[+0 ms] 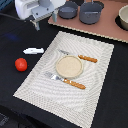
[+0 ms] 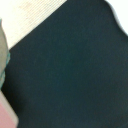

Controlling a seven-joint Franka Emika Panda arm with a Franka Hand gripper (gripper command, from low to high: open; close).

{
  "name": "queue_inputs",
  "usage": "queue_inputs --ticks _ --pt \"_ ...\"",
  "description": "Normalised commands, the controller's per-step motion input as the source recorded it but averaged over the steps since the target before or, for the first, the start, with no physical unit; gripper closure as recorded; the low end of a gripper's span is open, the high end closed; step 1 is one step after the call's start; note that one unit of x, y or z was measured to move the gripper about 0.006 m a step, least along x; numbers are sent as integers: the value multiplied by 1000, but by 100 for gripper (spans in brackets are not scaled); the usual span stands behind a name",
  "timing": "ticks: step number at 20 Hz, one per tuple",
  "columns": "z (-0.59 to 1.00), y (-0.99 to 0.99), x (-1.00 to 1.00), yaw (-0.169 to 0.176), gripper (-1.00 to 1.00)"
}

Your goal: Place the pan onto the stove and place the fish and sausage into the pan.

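Bare dark table (image 1: 30, 35) surrounds fish (image 1: 33, 50) and sausage (image 1: 20, 64).

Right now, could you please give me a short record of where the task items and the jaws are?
pan: the pan stands on the stove, beside a larger grey pot
fish: the fish lies on the dark table, outside the pan
sausage: the sausage sits on the table near the placemat, apart from the fish
placemat contents: plate and orange-handled cutlery
gripper: the gripper is above the table; jaws open
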Motion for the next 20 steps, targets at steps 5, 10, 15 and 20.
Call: queue_inputs --ticks 5,10,15,20 --pt "-308 -474 -90 90 -100" --pt "-517 -381 -273 89 -100" --pt "-221 -128 -29 164 -100" --pt "-159 -6 0 123 -100"
